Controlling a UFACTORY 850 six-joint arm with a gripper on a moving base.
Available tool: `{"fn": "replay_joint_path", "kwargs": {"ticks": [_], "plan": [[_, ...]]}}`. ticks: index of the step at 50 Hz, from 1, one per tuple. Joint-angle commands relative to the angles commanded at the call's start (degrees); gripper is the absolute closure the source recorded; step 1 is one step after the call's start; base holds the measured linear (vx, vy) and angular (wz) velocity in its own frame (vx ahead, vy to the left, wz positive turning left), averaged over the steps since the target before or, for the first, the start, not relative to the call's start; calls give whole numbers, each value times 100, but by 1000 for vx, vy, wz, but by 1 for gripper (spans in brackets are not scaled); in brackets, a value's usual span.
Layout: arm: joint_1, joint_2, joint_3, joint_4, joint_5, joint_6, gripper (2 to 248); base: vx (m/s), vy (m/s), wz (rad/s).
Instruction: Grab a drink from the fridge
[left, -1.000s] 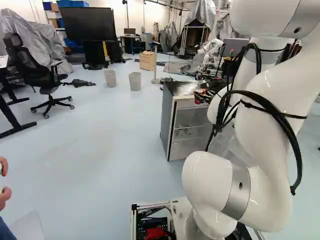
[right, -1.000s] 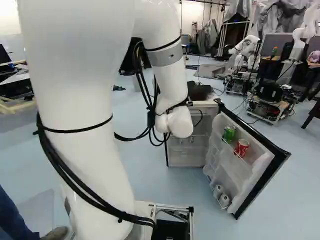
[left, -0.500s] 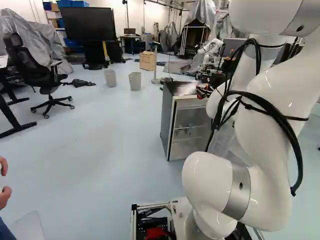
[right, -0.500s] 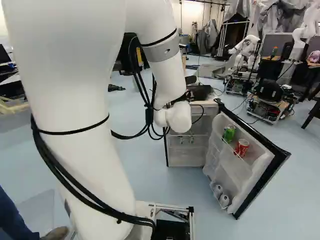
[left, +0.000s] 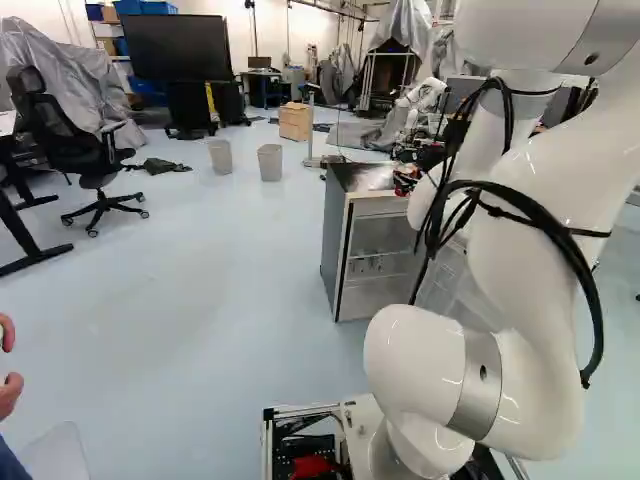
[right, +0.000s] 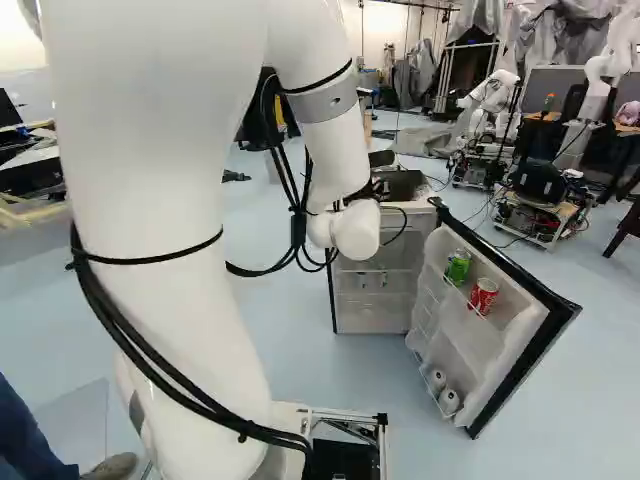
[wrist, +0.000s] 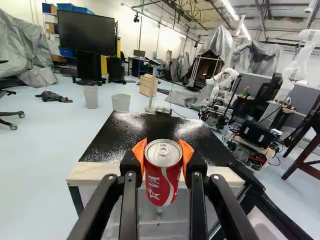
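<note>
Right base view, left to right: a white robot arm (right: 160, 300) reaches toward a small fridge (right: 375, 300), whose door (right: 470, 345) stands open on the right. On the door's racks are a green can (right: 458, 267), a red can (right: 483, 296) beside it, and two pale cans (right: 449, 401) lower down.

The task looks nearly complete: the fridge is open and a drink is in the grip. What seems left is to carry it away from the fridge; shutting the door is not asked for.

Wrist view, left to right: one orange pad (wrist: 140, 152), a red soda can (wrist: 162, 175) standing upright, then the other orange pad. The gripper (wrist: 163, 152) is parted by just the can's width, pressing it from both sides near its top. The can's lower part hangs below the pads, by the fridge's front edge.
</note>
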Motion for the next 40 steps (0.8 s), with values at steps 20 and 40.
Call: {"fn": "replay_joint_path", "kwargs": {"ticks": [20, 40], "plan": [[206, -258, -305, 353, -90, 0, 154, 0, 0, 0], [413, -548, -655, 644, -221, 0, 154, 0, 0, 0]]}}
